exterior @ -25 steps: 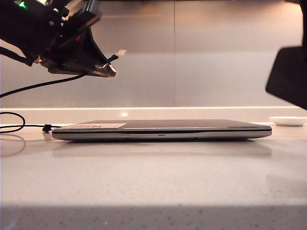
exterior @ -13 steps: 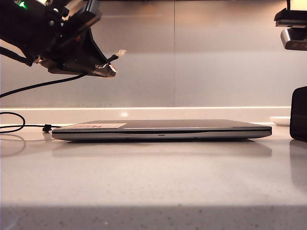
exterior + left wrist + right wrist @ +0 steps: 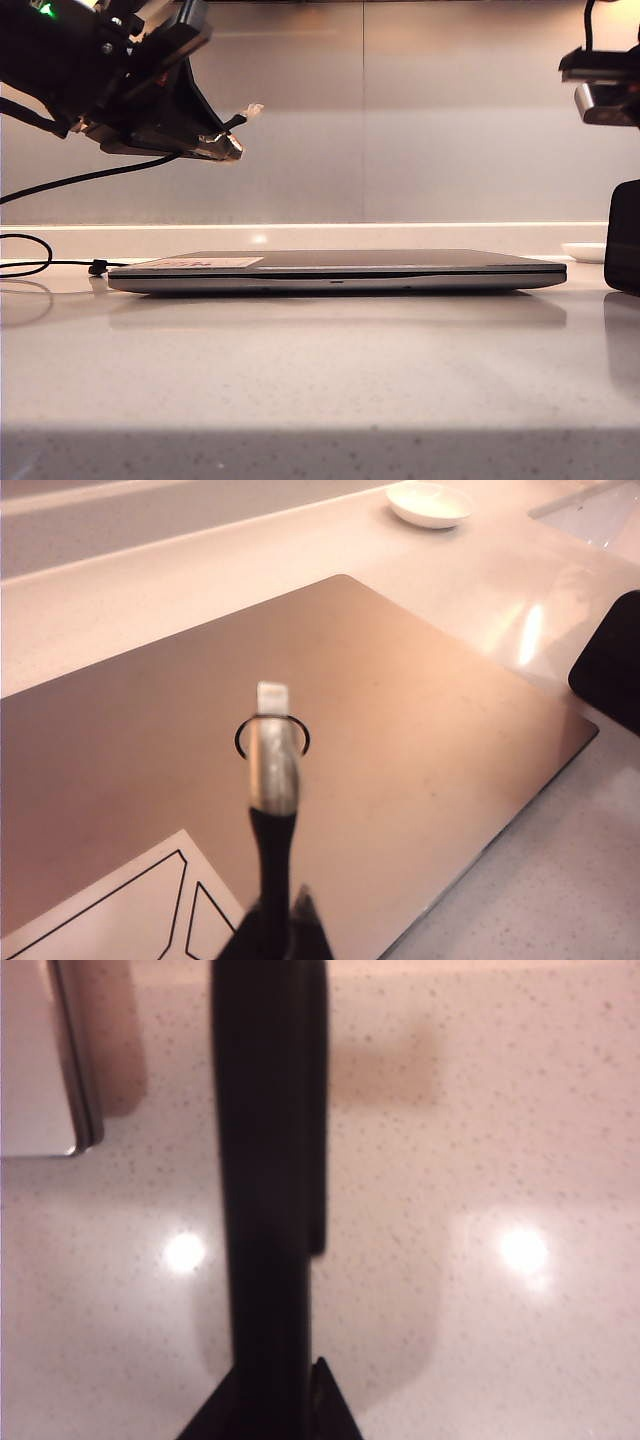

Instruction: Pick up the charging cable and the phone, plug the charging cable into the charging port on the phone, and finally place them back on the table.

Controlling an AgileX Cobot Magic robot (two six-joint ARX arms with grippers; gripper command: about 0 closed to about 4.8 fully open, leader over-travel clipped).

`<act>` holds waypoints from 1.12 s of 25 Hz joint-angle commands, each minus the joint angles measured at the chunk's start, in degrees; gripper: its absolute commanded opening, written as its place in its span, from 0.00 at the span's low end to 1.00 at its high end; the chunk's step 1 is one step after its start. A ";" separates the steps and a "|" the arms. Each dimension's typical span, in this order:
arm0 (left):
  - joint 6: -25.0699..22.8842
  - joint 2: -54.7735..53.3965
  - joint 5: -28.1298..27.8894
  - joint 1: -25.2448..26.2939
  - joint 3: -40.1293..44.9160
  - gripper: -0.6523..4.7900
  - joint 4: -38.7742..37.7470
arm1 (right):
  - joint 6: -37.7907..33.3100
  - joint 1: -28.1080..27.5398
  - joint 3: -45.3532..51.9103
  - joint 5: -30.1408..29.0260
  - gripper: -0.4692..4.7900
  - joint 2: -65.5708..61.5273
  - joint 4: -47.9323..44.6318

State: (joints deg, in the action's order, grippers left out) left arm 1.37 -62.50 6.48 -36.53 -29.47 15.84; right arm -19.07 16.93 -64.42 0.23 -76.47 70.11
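The left gripper (image 3: 228,140), upper left, is clamped on the charging cable (image 3: 272,770); the right gripper (image 3: 290,1400), lower right, is closing on the upright phone (image 3: 268,1160), jaws' width unclear, plugging remains.

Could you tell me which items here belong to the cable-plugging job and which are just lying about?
Job:
- thin black charging cable with silvery plug, in left gripper
- flat black phone, between right gripper's jaws
- speckled pale table

Lying about:
- closed silver-grey laptop
- small white dish
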 commanded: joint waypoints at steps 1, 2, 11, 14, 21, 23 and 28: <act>0.17 0.26 0.20 -0.09 -0.24 0.11 0.96 | 1.29 0.04 0.00 0.07 0.25 -1.44 -0.22; 0.17 0.26 0.22 -0.09 -0.24 0.11 0.96 | 1.33 0.04 0.07 0.04 0.25 -2.03 0.00; 6.56 0.13 0.20 -3.30 -0.15 0.11 -1.18 | 5.01 0.02 -3.23 -12.11 0.07 -4.72 1.40; 11.67 0.00 0.20 -5.92 -0.13 0.11 -2.54 | 4.48 0.00 -3.74 -22.53 0.07 -2.91 -8.68; 23.80 0.00 0.22 -11.67 -0.09 0.11 -3.08 | -8.44 0.02 -1.75 -33.92 0.08 -2.67 -36.79; 25.94 0.00 0.20 -12.70 -0.09 0.11 -3.04 | -13.33 0.02 0.20 -35.32 0.08 -2.67 -44.98; 30.53 -0.42 0.22 -13.38 -0.09 0.11 -2.93 | -29.03 0.04 8.13 -39.23 0.08 -3.41 -66.36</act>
State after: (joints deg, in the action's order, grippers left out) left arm 30.65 -62.63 6.59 -49.82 -29.43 12.43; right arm -43.81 16.84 -56.86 -37.45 -79.94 10.66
